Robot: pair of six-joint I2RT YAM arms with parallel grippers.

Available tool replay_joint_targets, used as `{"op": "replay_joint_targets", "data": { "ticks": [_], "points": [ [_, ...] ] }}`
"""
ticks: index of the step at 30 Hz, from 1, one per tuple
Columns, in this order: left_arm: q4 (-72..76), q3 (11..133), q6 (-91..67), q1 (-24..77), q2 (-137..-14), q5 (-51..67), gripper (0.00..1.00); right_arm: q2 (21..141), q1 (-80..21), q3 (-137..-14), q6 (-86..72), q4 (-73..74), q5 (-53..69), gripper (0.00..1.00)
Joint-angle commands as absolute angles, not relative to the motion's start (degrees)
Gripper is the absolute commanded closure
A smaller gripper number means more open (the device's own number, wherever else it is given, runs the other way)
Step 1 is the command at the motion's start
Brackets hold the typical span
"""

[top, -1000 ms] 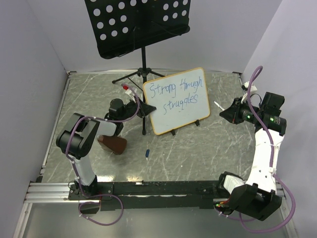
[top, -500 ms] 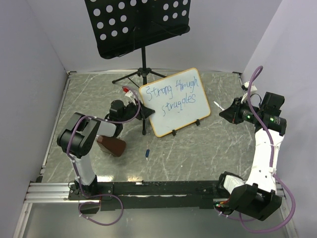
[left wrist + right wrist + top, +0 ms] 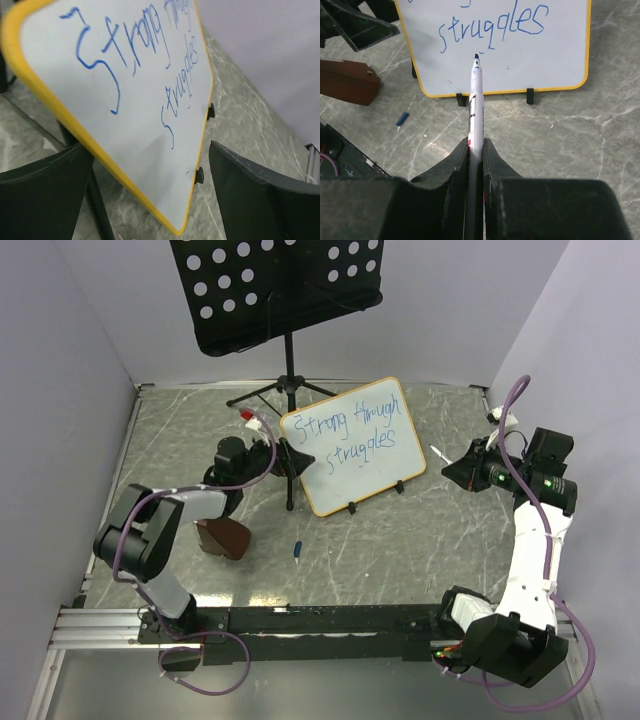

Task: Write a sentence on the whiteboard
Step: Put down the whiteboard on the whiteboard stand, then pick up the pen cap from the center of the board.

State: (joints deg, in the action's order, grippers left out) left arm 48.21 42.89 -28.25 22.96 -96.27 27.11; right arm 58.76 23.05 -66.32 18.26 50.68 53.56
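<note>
The whiteboard [image 3: 352, 446] stands tilted on its black clip feet [image 3: 210, 111] at mid-table. The sentence [image 3: 350, 432], in blue, reads "Strong through struggles" in two lines. My left gripper [image 3: 291, 458] is open at the board's left edge. In the left wrist view the board's yellow-framed corner [image 3: 177, 227] lies between the two fingers [image 3: 45, 195] without touching either. My right gripper [image 3: 476, 145] is shut on a white marker [image 3: 475, 100]. Its tip points at the board's lower part from a short distance. From above, the right gripper [image 3: 452, 471] hangs to the right of the board.
A black perforated music stand [image 3: 275, 290] rises behind the board, its tripod legs [image 3: 288, 392] spread near the left gripper. A brown wedge [image 3: 225, 537] lies front left. A small blue cap [image 3: 298, 549] lies in front of the board. Walls enclose the table.
My left gripper has opened and let go of the board's left edge. The board first shifted a little left. The left arm's elbow swung out to the left. The right arm has not moved.
</note>
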Motion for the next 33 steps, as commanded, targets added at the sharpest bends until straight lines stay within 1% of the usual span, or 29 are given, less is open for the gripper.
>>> {"op": "replay_joint_targets", "data": {
  "ticks": [1,8,14,15,16,18,22,23,24,27,28,29,31,32,33],
  "points": [
    [42.20,42.10,-25.84,22.24,-92.03,19.95,0.01,57.66,23.38,-65.74,18.19,48.52,55.46,1.00],
    [32.18,43.51,-27.07,22.50,-87.28,17.58,0.01,57.39,23.38,-65.04,18.54,47.99,56.42,1.00],
    [24.71,44.47,-26.89,22.50,-79.99,12.93,0.01,57.04,23.38,-63.99,18.54,47.20,57.04,1.00],
    [22.09,44.91,-26.55,22.41,-79.20,12.31,0.03,56.87,23.38,-63.81,18.46,47.11,57.13,1.00],
    [20.93,45.78,-26.72,22.41,-77.71,10.83,0.03,56.87,23.38,-63.55,18.63,47.02,57.22,1.00],
    [19.17,46.14,-30.03,21.80,-76.47,7.92,0.03,56.95,23.38,-63.46,18.89,46.85,57.39,1.00],
    [17.41,47.02,-32.78,18.03,-73.22,13.34,0.03,56.95,23.29,-62.67,19.95,47.20,58.18,1.00],
    [16.79,47.72,-32.52,17.32,-72.60,16.75,0.03,56.95,23.20,-62.67,20.13,47.28,58.36,1.00],
    [14.70,49.03,-30.52,16.97,-72.16,17.40,0.03,56.87,23.12,-62.49,20.30,47.29,58.62,1.00],
    [-0.83,60.08,-25.25,18.18,-73.47,18.11,0.01,56.78,22.85,-61.44,20.65,47.20,59.15,1.00],
    [-13.84,68.30,-23.92,19.24,-76.17,16.97,0.01,56.78,22.68,-61.35,20.57,47.20,59.24,1.00],
    [-19.80,72.55,-22.86,20.64,-77.85,15.40,0.03,56.78,22.59,-61.17,20.57,47.02,59.33,1.00],
    [-30.09,82.12,-21.88,26.26,-82.15,9.77,0.05,56.69,22.24,-60.82,20.13,46.67,59.59,1.00],
    [-36.32,83.92,-23.19,31.15,-82.96,7.41,0.06,56.69,22.15,-60.65,19.95,46.50,59.59,1.00],
    [-38.91,84.98,-24.60,33.55,-83.49,3.64,0.08,56.52,22.06,-60.38,19.78,46.15,59.59,1.00]
  ]
}}
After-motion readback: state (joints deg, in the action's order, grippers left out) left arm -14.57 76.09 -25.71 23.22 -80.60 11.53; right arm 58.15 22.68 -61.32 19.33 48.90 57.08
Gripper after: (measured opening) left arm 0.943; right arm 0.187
